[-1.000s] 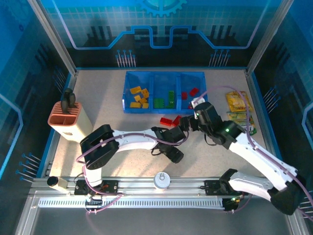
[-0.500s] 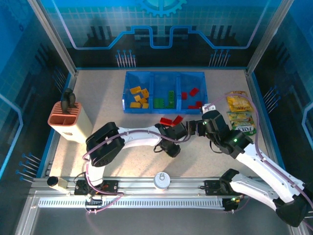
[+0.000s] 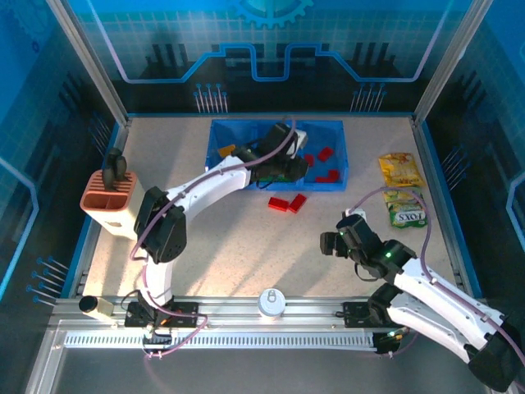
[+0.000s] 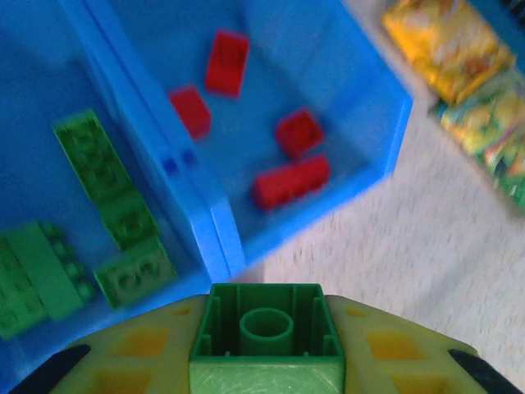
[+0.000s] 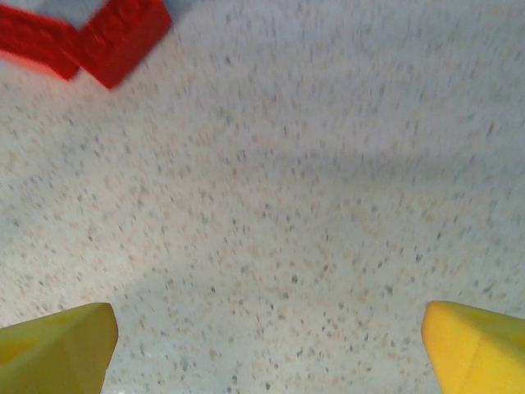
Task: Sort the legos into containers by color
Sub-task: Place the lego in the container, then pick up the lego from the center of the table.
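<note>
Has carried the left fingers (image 4: 123, 361), within the last second, away from the spot beside the loose red legos (image 3: 285, 203) and out over the tray (image 3: 328, 184); grips a green lego (image 4: 267, 328) pinched between them, hollow underside toward the wrist camera. Holds that brick just above the divider wall (image 4: 209, 222), with the middle compartment (image 4: 33, 82) and its sorted green legos (image 4: 98, 164) below and to the left of the fingers, and the right compartment (image 4: 353, 98) with its sorted red legos (image 4: 289, 180) ahead and to the right. Reads as the carry still under way and the release not yet made: calls for a small shift left of the divider before letting go, to keep green out of the red side. Has drawn the right fingers (image 5: 57, 345) back toward the near edge at the same time, well apart from the tray; keeps them spread wide over bare surface (image 5: 287, 205), holding nothing. Leaves the loose red legos lying touching each other, ahead and to the left of the right fingers, seemingly the last pieces outside the tray and the likely next pick.
</note>
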`<state>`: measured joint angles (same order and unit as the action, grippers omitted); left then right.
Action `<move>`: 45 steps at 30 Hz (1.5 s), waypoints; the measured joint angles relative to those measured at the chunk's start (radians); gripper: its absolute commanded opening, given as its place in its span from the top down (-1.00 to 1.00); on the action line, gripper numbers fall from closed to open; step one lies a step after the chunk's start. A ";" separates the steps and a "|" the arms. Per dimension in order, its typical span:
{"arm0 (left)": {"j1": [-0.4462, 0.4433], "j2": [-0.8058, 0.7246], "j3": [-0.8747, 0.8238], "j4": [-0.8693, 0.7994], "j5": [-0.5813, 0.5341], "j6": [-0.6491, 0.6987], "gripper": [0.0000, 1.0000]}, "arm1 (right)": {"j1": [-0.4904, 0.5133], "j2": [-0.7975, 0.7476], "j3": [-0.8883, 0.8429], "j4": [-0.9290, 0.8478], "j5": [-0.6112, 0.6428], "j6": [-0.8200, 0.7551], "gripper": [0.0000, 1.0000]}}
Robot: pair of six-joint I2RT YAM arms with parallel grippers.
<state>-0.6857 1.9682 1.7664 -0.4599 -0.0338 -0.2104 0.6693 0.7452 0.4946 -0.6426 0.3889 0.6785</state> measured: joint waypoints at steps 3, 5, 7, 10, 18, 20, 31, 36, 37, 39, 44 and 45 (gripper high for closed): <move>0.025 0.066 0.107 -0.005 -0.013 0.000 0.49 | 0.003 -0.001 -0.037 0.005 -0.028 0.025 -0.92; 0.041 0.124 0.172 -0.017 -0.028 0.000 0.48 | 0.011 0.001 -0.042 0.010 -0.043 0.034 -0.91; 0.055 0.180 0.221 -0.029 -0.040 -0.002 0.49 | 0.017 0.005 -0.042 0.024 -0.057 0.040 -0.91; 0.077 0.246 0.254 -0.050 -0.054 -0.020 0.47 | 0.032 0.024 -0.042 0.041 -0.069 0.045 -0.91; 0.117 0.321 0.274 -0.089 -0.066 -0.042 -0.37 | 0.083 0.132 -0.040 0.084 -0.080 0.043 -0.96; 0.117 0.320 0.275 -0.090 -0.072 -0.045 -0.64 | 0.085 0.169 -0.029 0.083 -0.080 0.039 -0.96; 0.084 0.029 -0.025 0.065 -0.055 -0.041 -0.69 | 0.090 0.282 0.066 0.119 -0.067 0.029 -0.96; 0.034 -0.264 -0.320 0.203 -0.064 -0.046 -0.69 | 0.052 0.368 0.153 0.143 -0.077 0.033 -0.87; 0.021 -0.325 -0.390 0.232 -0.068 -0.050 -0.68 | 0.037 0.392 0.174 0.152 -0.086 0.034 -0.85; 0.000 -0.407 -0.497 0.268 -0.076 -0.056 -0.67 | 0.011 0.439 0.211 0.171 -0.107 0.037 -0.83; -0.068 -0.547 -0.756 0.310 -0.124 -0.092 -0.66 | -0.039 0.576 0.320 0.203 -0.148 0.040 -0.72; -0.089 -0.571 -0.810 0.308 -0.139 -0.104 -0.66 | -0.046 0.607 0.346 0.211 -0.158 0.040 -0.69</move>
<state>-0.7746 1.3975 0.9562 -0.1516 -0.1726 -0.3141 0.6231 1.3518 0.8406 -0.4320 0.2310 0.7181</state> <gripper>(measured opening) 0.831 0.866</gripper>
